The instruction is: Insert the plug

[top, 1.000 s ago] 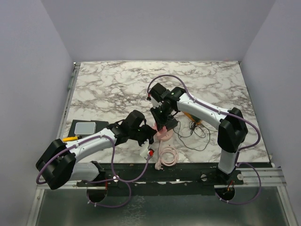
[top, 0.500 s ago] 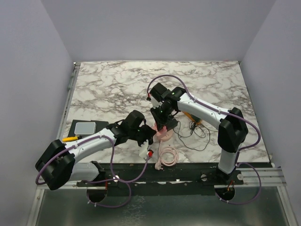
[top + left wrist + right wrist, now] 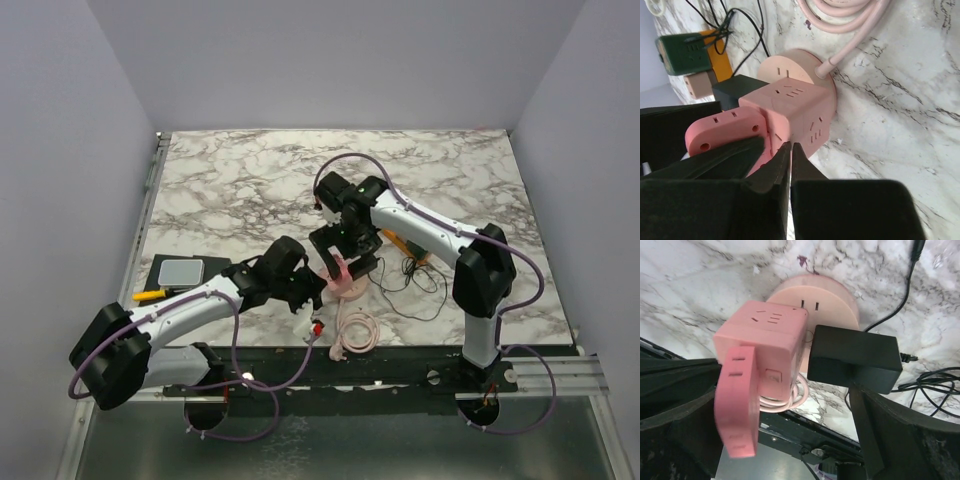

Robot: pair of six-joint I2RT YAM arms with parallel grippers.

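Both pincers are empty: left gripper (image 3: 790, 148) closed, right gripper (image 3: 785, 390) fully spread, with the black rectangular plastic plug (image 3: 855, 357) at its 2 o'clock, long axis 9-to-3, touching the pink cube-shaped socket block (image 3: 765, 335).

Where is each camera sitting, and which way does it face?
Top external: fixed above and behind the bases, looking down on the marble table; both arms show, left gripper and right gripper at the pink power hub.
Left wrist: on the left wrist, looking along its shut fingers at that hub.
Right wrist: on the right wrist, looking down between its open fingers at the hub and a black adapter.
Shared: all three see the hub; both wrist views see the black adapter.
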